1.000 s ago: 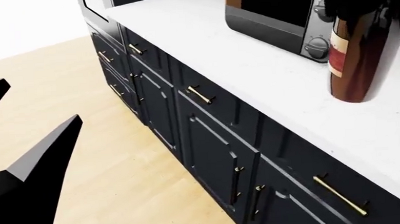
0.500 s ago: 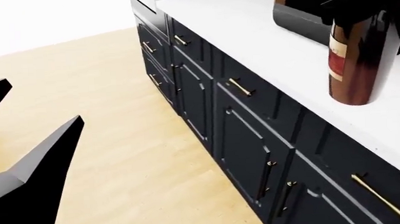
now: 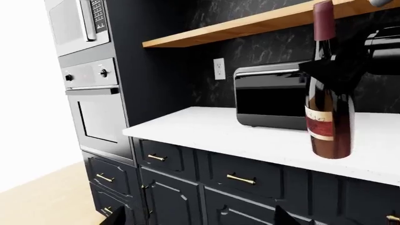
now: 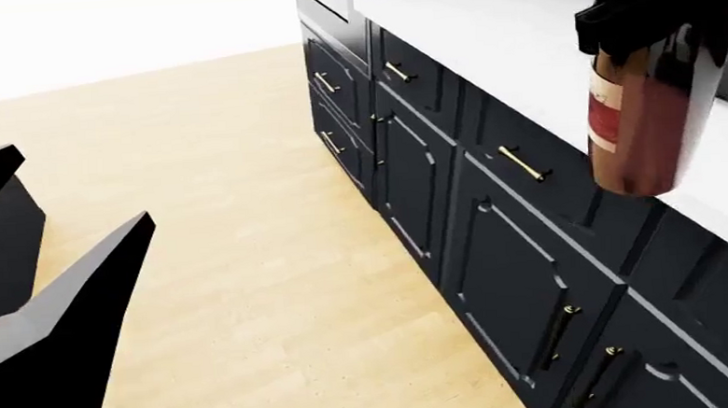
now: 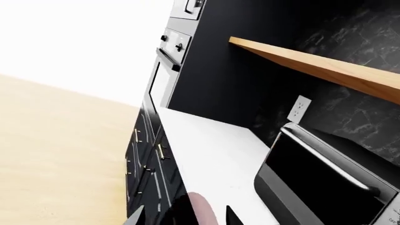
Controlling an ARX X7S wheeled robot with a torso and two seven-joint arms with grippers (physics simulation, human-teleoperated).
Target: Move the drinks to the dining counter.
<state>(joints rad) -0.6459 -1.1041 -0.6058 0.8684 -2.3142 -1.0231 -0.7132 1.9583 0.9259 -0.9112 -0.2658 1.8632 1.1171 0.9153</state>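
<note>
The tall dark-red wine bottle (image 4: 640, 119) hangs upright in my right gripper (image 4: 638, 7), which is shut round its shoulder. Its base hovers at the front edge of the white marble counter (image 4: 479, 11). In the left wrist view the bottle (image 3: 328, 122) and the right gripper (image 3: 340, 65) show from the side. In the right wrist view the bottle's top (image 5: 201, 207) sits between the right gripper (image 5: 184, 218) fingers. My left gripper (image 4: 41, 221) is open and empty over the floor, also in its own view (image 3: 198, 220). The water bottle, milk carton and dining counter are out of view.
A black toaster oven (image 3: 270, 101) stands on the marble counter (image 3: 206, 129) behind the bottle, under a wooden shelf (image 3: 250, 23). A wall oven (image 3: 93, 108) ends the counter. Dark gold-handled cabinets (image 4: 464, 208) line the wood floor (image 4: 253, 219).
The head view has swung away from the counter, so cabinets and counter slid right and the toaster oven partly left it. The wine bottle stayed in the right gripper and came to the counter's front edge.
</note>
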